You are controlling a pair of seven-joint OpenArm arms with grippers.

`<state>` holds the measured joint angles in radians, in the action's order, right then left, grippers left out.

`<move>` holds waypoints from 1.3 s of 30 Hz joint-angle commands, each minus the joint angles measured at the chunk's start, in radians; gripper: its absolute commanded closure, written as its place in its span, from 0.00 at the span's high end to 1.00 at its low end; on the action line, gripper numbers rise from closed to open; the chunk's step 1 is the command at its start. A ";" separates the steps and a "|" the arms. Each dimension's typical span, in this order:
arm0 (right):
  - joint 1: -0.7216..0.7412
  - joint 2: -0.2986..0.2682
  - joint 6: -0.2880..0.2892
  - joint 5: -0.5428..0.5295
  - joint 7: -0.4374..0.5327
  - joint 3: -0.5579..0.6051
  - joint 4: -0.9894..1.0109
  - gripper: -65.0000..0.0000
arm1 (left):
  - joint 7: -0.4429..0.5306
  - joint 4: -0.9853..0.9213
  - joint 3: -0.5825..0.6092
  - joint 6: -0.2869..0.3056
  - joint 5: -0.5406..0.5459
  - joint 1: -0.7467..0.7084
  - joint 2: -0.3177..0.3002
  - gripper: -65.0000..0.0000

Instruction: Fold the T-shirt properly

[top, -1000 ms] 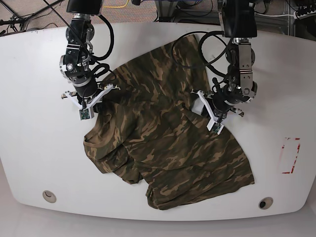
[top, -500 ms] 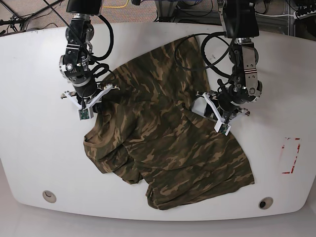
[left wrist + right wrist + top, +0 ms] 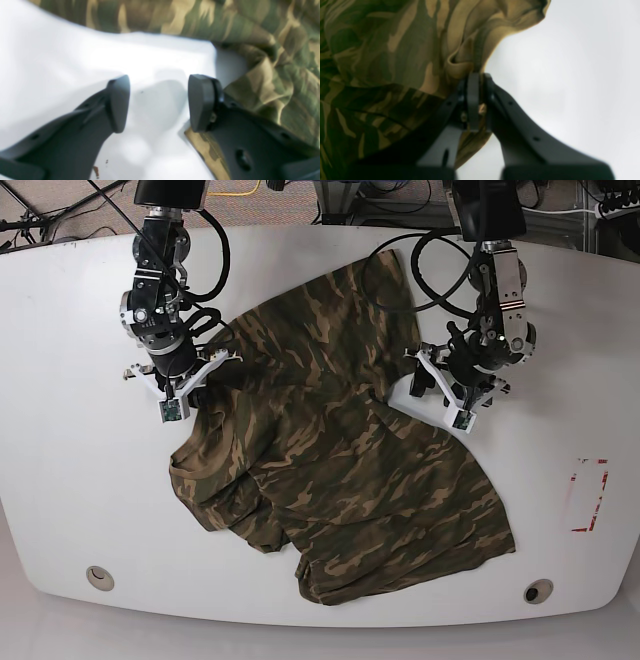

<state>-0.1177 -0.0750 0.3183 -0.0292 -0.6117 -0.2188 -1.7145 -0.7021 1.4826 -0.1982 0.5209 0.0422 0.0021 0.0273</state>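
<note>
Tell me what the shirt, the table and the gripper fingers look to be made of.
T-shirt: soft woven or knit cloth, matte; it wrinkles and drapes. Table: smooth white hard surface, probably laminate or painted board; faint sheen. Left gripper's fingers: dark grey matte plastic, likely moulded or printed.

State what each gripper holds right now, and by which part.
The right gripper is shut on a bunched fold at the edge of the T-shirt. The left gripper is open over the table, holding nothing.

A white table (image 3: 60, 480) bears a red-outlined rectangle (image 3: 589, 495).
</note>
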 commanded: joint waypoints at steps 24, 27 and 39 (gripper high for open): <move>0.011 -0.008 0.001 -0.005 0.021 0.000 -0.020 0.01 | -0.043 -0.003 -0.009 0.016 0.120 0.011 0.019 0.59; 0.010 -0.008 0.002 -0.005 0.022 0.000 -0.020 0.01 | -0.043 -0.012 -0.006 0.015 0.125 0.016 0.020 0.58; 0.006 -0.008 0.002 -0.006 0.018 0.001 -0.027 0.01 | -0.041 -0.052 0.035 0.028 0.116 0.014 0.008 0.57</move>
<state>-0.1207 -0.0776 0.3180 -0.0296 -0.6140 -0.2161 -1.7142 -0.7155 1.4338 -0.1696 0.5434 0.1665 0.0143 0.0380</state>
